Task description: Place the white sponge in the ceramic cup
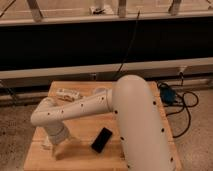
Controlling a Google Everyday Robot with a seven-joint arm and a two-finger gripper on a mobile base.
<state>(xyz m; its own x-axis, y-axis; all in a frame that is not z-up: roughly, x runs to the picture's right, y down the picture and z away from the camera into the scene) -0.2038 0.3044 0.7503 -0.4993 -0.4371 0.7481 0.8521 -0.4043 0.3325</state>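
Wooden counter (80,161) on a speckled floor, with a dark panel and rails behind and cables at the right. Across the counter from right to left: white arm (80,107), bent downward at its end.

Hand (56,148): low over the front left corner of the counter, pointing down at the boards. How far open: wide. No hold on anything confirmed.

White sponge (46,144): judged to be the small pale lump just left of the hand, near the counter's left edge. Touching or merely beside: cannot tell.

Cup (100,90): judged to be the small whitish shape at the far side, peeping above the arm and mostly hidden. Well apart from the hand.

Also present: long white object with dark marks (67,93) at the far left, and black flat slab (101,139) at mid-counter, right of the hand.

Step in hand, by judgement: pickup of the sponge, not yet confirmed. Task at an early stage, with nothing in the cup as far as visible.

Called for next: a sure hold on the lump, a lift off the boards, a carry toward the far side, and release squarely over the cup's mouth.
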